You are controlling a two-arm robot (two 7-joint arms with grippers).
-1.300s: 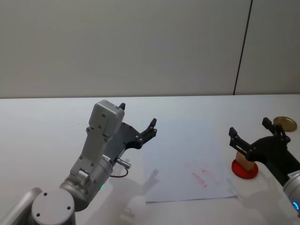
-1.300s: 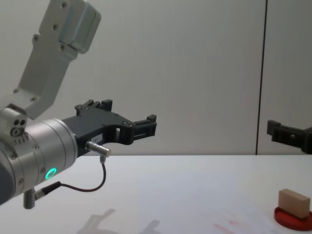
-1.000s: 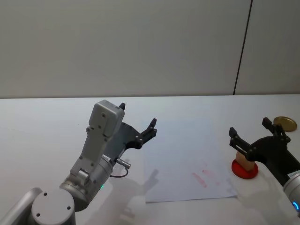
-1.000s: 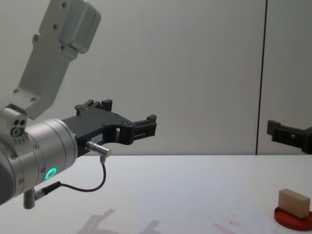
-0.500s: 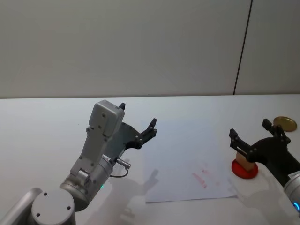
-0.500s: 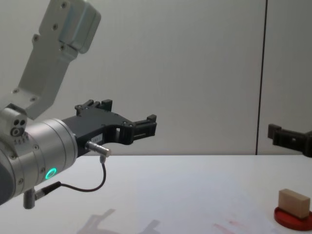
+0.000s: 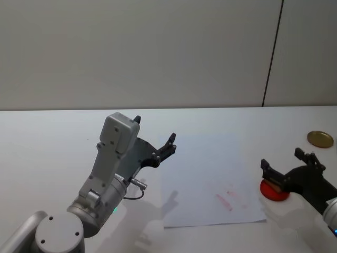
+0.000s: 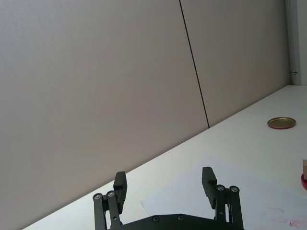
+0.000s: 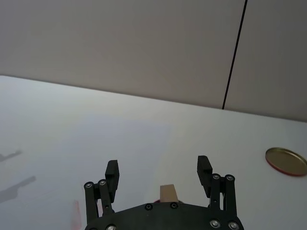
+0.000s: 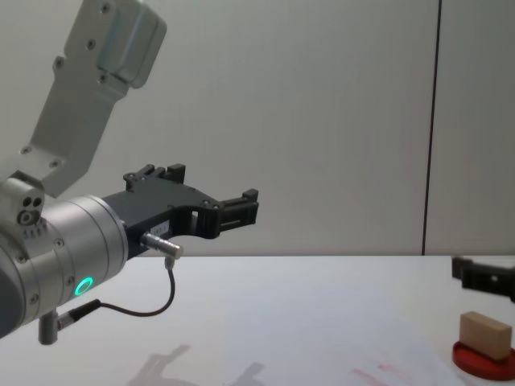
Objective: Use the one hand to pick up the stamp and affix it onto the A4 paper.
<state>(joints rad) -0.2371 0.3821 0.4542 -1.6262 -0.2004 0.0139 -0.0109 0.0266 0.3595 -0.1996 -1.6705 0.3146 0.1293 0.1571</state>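
The stamp (image 10: 485,334), a small tan wooden block, stands on a flat red ink pad (image 10: 481,363) at the table's right. My right gripper (image 7: 283,159) hovers open just above it, and in the right wrist view the stamp (image 9: 168,193) sits low between the spread fingers (image 9: 112,170), untouched. The A4 paper (image 7: 210,174) lies flat mid-table with faint red prints near its front right part. My left gripper (image 7: 155,130) hangs open and empty above the table, left of the paper's left edge.
A round brass lid (image 7: 320,138) lies on the table beyond the ink pad (image 7: 274,192), at the far right. The white tabletop (image 7: 52,137) stretches bare to the left. A grey wall stands behind the table.
My right gripper has sunk lower toward the stamp and drawn slightly nearer to me, still open. The left arm, the stamp and the paper have stayed put.
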